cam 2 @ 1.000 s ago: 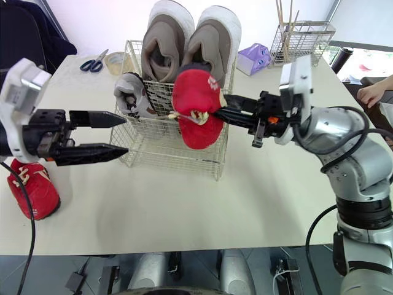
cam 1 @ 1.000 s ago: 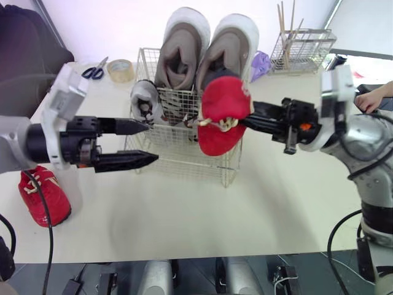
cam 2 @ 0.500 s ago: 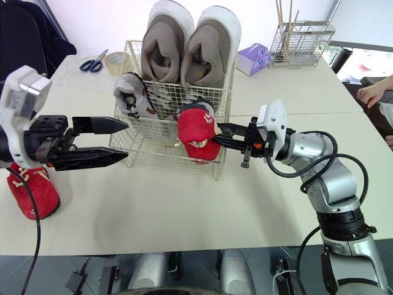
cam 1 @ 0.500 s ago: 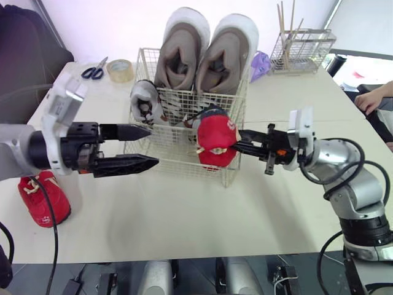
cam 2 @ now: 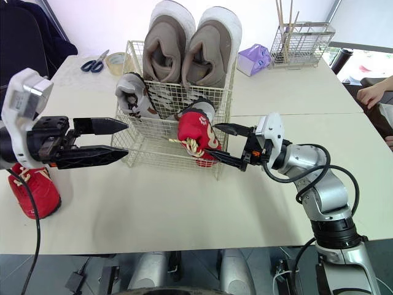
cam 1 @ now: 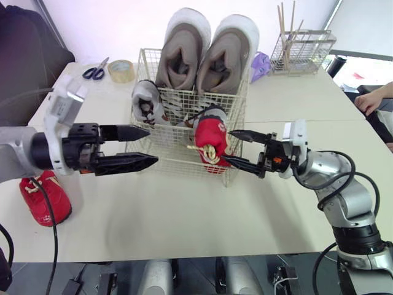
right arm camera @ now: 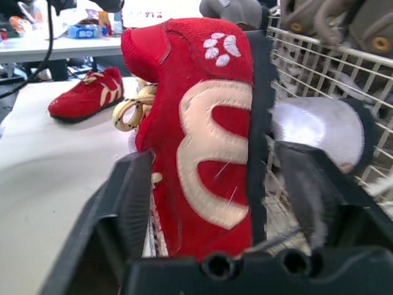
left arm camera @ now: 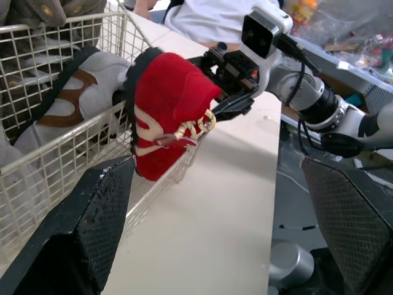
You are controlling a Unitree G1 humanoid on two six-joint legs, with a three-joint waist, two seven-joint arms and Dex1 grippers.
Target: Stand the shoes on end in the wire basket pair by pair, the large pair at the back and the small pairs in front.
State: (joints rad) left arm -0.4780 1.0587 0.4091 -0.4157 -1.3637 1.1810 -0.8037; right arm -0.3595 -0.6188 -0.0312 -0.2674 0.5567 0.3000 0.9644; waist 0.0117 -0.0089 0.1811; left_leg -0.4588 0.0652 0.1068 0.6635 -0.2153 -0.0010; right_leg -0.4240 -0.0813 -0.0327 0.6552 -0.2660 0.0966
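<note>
Just inside the front right corner of the wire basket, a red shoe stands on end, its cream laces hanging over the front rim. The right gripper is released, its two black fingers spread wide with the shoe between them, one to each side. Whether either finger touches the shoe I cannot tell. A small grey shoe with brown trim stands just beside the red one in the basket, and another small grey shoe stands at the left side. Behind them the large grey-brown shoes stand side by side on end at the back, white soles facing away.

The left gripper hangs over the worktop near the basket's left front corner, fingers apart and grasping nothing. A second red shoe lies on the worktop at the far left, well apart from the basket. Scissors and a tape roll lie at the back left.
</note>
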